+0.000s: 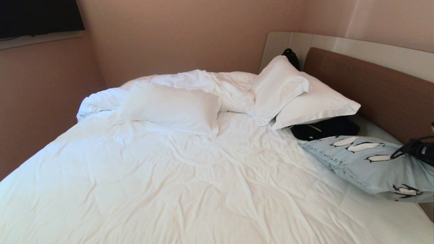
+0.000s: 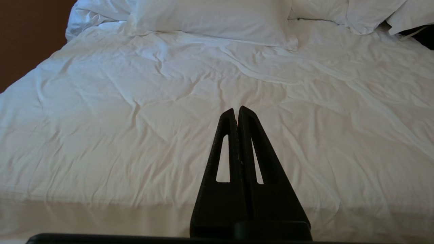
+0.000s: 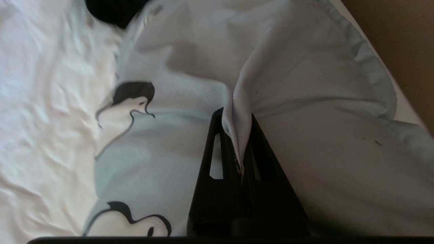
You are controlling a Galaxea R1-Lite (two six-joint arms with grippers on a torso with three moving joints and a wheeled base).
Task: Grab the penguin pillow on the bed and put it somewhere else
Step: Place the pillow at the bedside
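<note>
item 1, at nine o'clock in the head view: bare pinkish wall (image 1: 44, 101) with a dark screen (image 1: 40, 15) above it at eleven o'clock. not part of the task.

item 2, centre: the bed (image 1: 152, 176), rumpled white duvet across the whole middle, one plain white pillow (image 1: 169, 106) lying flat at eleven o'clock from centre.

item 3, left gripper (image 2: 237, 113): seen only in its own wrist view, hanging over bare duvet, jaws clenched together on nothing. reads as parked.

item 4, at one o'clock: two more white pillows (image 1: 291, 93) propped against the brown headboard (image 1: 383, 91), a dark garment or bag (image 1: 325, 128) tucked under them.

item 5, at three o'clock: the penguin pillow (image 1: 369, 162), pale blue, lying on the bed's right edge just below the dark item, its far end raised toward the frame edge.

item 6, right gripper (image 3: 241, 115): at the head view's right edge over the pillow; jaws pinched tight on a raised fold of the pillow's blue cover, the cloth drawn up into a ridge between the fingers.

handling note, a judgement: the step in hand looks like the shift along the bed's right side and the set-down. the grip is on cover cloth only, not the filling, so a steady, unhurried lowering is advised, letting the pillow's weight come off the fold gradually; a jerk could slide the thin cloth out. clear the dark item and the headboard before setting the pillow down on the bed's right side.
</note>
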